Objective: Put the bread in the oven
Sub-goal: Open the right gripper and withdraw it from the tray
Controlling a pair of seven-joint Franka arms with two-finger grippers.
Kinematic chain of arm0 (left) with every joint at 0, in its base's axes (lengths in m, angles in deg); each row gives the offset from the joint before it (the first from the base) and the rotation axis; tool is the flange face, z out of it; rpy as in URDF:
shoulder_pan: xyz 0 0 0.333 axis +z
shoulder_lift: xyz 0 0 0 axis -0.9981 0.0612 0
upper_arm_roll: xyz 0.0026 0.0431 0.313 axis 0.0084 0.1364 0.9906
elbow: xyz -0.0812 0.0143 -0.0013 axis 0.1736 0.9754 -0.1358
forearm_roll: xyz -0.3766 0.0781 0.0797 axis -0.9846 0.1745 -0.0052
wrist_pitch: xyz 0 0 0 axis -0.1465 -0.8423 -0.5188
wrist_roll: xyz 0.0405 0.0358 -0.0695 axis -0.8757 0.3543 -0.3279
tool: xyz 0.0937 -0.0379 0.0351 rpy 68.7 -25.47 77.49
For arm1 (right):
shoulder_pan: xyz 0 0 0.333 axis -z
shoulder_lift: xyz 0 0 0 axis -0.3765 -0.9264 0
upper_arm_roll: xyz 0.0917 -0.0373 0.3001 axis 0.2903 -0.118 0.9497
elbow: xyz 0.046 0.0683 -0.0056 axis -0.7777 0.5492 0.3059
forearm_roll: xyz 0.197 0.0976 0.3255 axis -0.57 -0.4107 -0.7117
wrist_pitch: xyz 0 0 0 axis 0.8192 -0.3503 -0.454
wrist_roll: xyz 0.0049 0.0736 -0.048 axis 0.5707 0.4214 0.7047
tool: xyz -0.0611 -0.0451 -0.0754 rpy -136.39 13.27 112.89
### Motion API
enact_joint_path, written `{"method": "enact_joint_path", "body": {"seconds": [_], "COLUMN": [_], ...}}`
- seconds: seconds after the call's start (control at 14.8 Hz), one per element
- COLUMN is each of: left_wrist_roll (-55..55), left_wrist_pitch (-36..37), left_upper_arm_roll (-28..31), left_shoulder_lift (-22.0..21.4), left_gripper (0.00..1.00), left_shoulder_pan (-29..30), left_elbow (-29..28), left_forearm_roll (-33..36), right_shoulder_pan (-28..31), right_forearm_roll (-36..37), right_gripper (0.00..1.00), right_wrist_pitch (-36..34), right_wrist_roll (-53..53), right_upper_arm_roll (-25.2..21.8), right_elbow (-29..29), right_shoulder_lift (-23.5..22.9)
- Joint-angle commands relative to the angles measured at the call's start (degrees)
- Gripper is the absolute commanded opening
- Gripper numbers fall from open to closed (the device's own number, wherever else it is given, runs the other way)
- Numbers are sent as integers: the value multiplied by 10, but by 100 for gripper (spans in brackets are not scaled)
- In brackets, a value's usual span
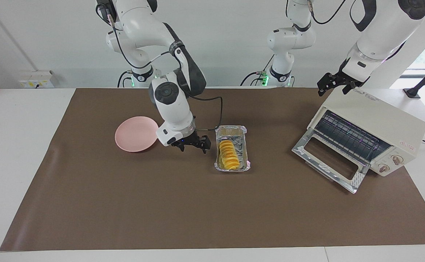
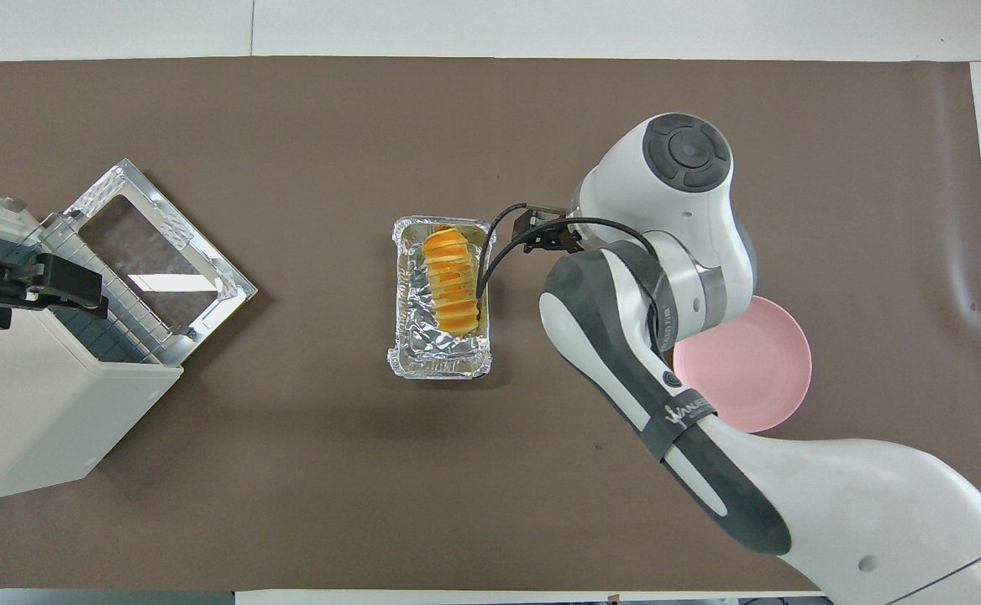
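Note:
The bread (image 1: 228,155), a ridged golden-orange loaf, lies in a silver foil tray (image 1: 232,168) at the table's middle; it also shows in the overhead view (image 2: 450,281). My right gripper (image 1: 194,145) is open and empty, low beside the tray on the side toward the pink plate. It shows in the overhead view (image 2: 541,235) too. The cream-white oven (image 1: 380,120) stands at the left arm's end with its glass door (image 1: 329,160) dropped open and the rack showing. My left gripper (image 1: 334,84) is open and waits over the oven's top corner nearest the robots.
A round pink plate (image 1: 134,134) lies toward the right arm's end, partly covered by the right arm in the overhead view (image 2: 759,378). A brown mat (image 1: 161,211) covers the table. The oven's open door juts out toward the tray.

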Motion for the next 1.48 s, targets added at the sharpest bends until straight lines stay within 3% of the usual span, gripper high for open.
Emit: {"method": "enact_joint_path", "body": {"seconds": [0.0,0.4,0.67,1.01,1.41], "left_wrist_roll": [1,1,0,1,62], "left_wrist_pitch": [7,7,6,-26,-114], "left_upper_arm_roll": [1,1,0,-6,-14], "left_shoulder_lift": [-10,-10,-10,-10,-5], "left_gripper": [100,100,100,100,100], "left_shoulder_pan": [0,0,-1,-10,-99], "left_elbow": [-6,-6,-5,-3,-15], "left_forearm_roll": [7,7,7,5,0], "right_shoulder_pan": [56,171,209,232,240], "right_forearm_roll": [0,1,37,69,87], "right_gripper": [100,100,100,100,100], "right_wrist_pitch": [-46,-78,-159,-215,-265], "right_wrist_roll": [97,222,312,353,401], "right_upper_arm_roll": [4,4,-4,-5,-6], "right_elbow": [11,11,10,9,-17], "right_shoulder_lift": [31,78,122,174,210]}}
